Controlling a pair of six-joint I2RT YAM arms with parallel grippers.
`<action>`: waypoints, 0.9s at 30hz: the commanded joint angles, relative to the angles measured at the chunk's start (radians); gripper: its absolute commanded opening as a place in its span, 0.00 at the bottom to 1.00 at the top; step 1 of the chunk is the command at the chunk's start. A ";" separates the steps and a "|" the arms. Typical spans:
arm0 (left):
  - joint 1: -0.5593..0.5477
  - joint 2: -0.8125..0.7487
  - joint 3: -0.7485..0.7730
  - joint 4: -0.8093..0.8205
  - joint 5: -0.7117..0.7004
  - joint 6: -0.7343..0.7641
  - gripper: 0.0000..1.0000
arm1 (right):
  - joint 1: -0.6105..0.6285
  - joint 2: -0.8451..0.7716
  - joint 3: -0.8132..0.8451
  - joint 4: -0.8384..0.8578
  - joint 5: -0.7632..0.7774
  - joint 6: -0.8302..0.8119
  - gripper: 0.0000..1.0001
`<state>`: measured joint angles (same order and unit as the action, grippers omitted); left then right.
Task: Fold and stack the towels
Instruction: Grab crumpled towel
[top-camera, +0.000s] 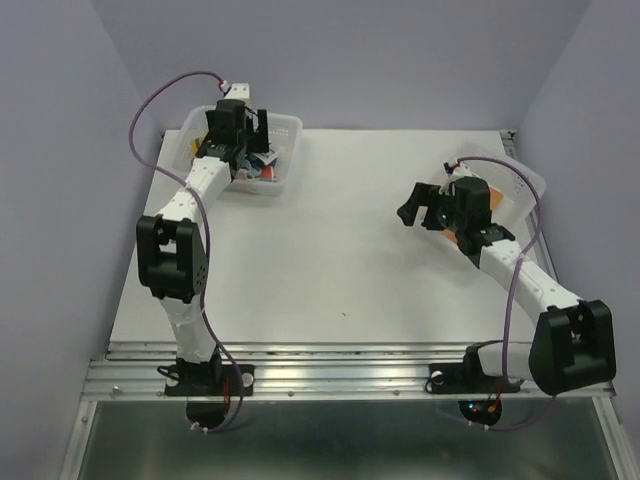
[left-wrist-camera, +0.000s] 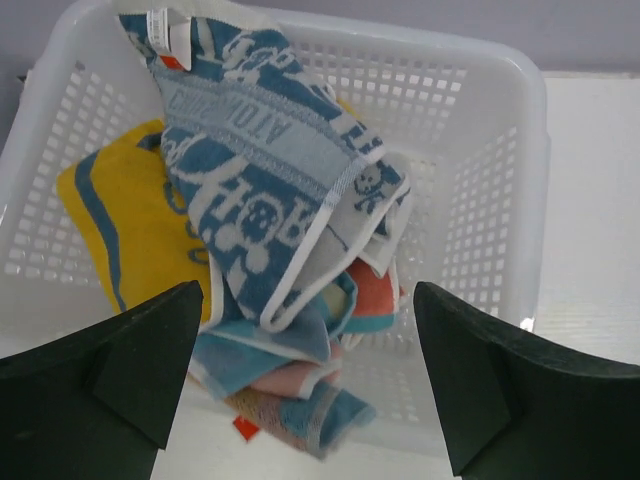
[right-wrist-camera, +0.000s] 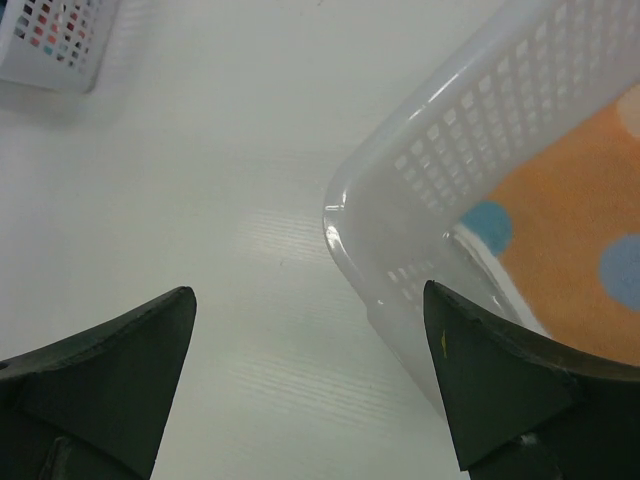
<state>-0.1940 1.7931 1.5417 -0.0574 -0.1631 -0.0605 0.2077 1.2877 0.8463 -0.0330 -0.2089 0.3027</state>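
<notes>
Several crumpled towels lie piled in the left white basket (left-wrist-camera: 480, 150). On top is the blue towel with whitish print (left-wrist-camera: 270, 190), with a yellow towel (left-wrist-camera: 130, 220), a red-orange one (left-wrist-camera: 372, 290) and a light blue one (left-wrist-camera: 270, 345) under it. My left gripper (left-wrist-camera: 308, 370) hangs open and empty above this pile; it also shows in the top view (top-camera: 245, 128). An orange dotted towel (right-wrist-camera: 570, 240) lies flat in the right basket (right-wrist-camera: 420, 200). My right gripper (right-wrist-camera: 310, 380) is open and empty over the table beside that basket's near corner; the top view (top-camera: 425, 205) shows it too.
The left basket (top-camera: 290, 125) stands at the back left of the white table (top-camera: 330, 260), the right basket (top-camera: 525, 180) at the right edge. A corner of the left basket (right-wrist-camera: 50, 40) shows in the right wrist view. Purple walls close in the table.
</notes>
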 joint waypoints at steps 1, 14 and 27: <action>0.007 0.133 0.226 -0.100 -0.027 0.198 0.99 | -0.008 -0.100 -0.052 0.044 0.039 0.058 1.00; 0.028 0.413 0.538 -0.179 -0.185 0.206 0.98 | -0.010 -0.133 -0.073 0.008 0.080 0.047 1.00; 0.074 0.437 0.574 -0.186 -0.116 0.196 0.46 | -0.010 -0.082 -0.062 0.005 0.103 0.047 1.00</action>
<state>-0.1268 2.2429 2.0655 -0.2447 -0.2882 0.1394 0.2016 1.2007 0.7940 -0.0467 -0.1265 0.3450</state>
